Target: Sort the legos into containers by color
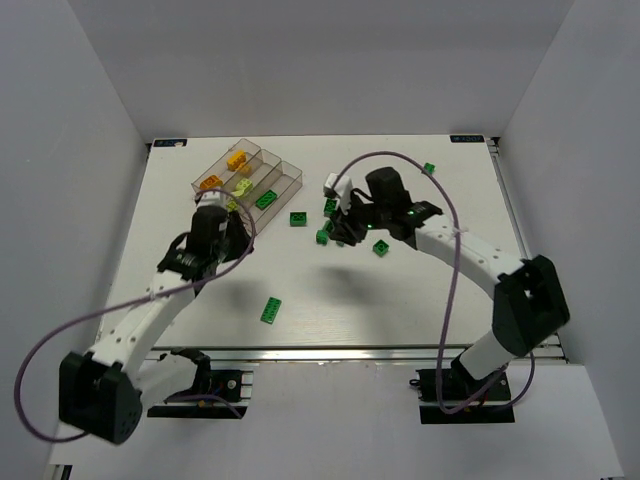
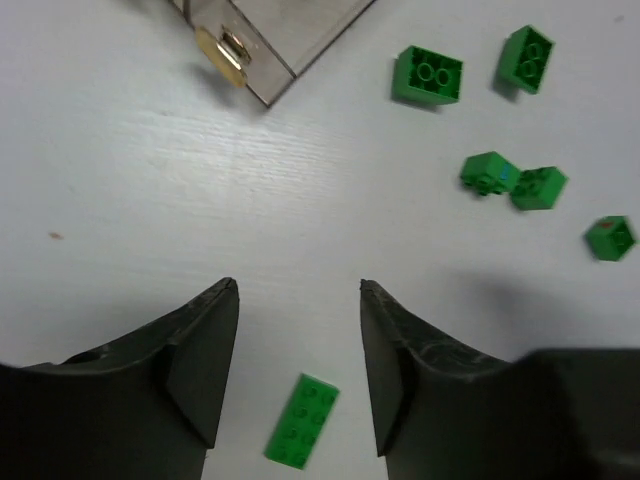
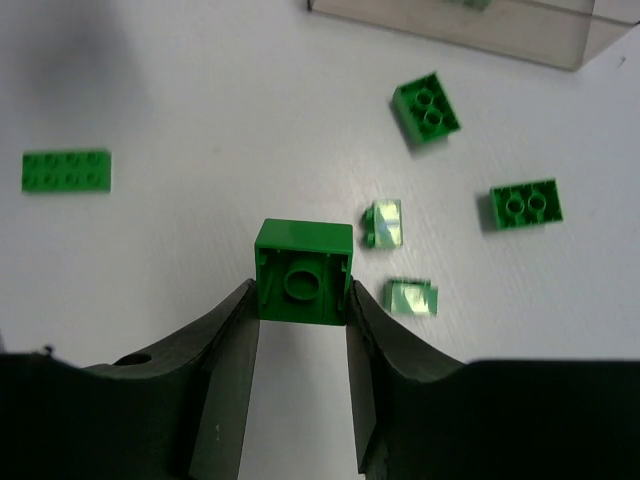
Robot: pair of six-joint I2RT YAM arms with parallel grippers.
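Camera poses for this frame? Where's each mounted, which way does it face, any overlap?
Top external: fixed above and behind the bases, looking down on the table; left arm and right arm show.
Left wrist: on the left arm, facing down past the open left gripper at the tray corner and loose green bricks.
Right wrist: on the right arm, facing down; right gripper shut on a dark green brick.
Shared: all three show the long green brick.
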